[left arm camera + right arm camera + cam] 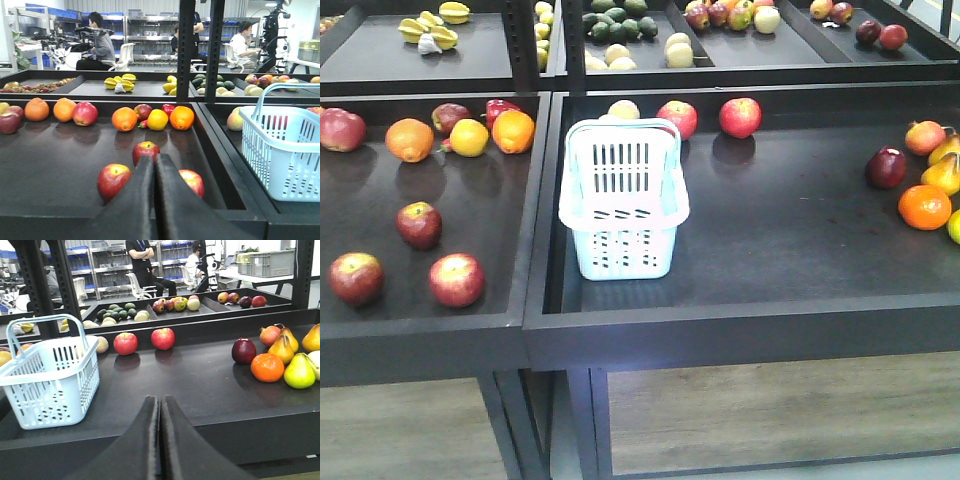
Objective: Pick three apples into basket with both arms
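Note:
Three dark red apples lie at the front of the left tray: one at the back [419, 224], one front left [356, 277], one front right [456, 279]. The pale blue basket [623, 200] stands empty at the left side of the right tray. Neither arm shows in the front view. My left gripper [155, 159] is shut and empty, low at the tray's front edge, with the apples [145, 150], [113, 181], [195, 182] just beyond it and the basket [285, 150] to its right. My right gripper [160, 400] is shut and empty at the right tray's front edge, right of the basket [50, 385].
Two red apples [677, 118], [740, 117] lie behind the basket. Oranges [410, 139], a lemon and a red pepper [500, 108] sit at the back of the left tray. Pears, an orange [924, 206] and a dark apple [886, 167] lie far right. A raised divider [542, 200] separates the trays.

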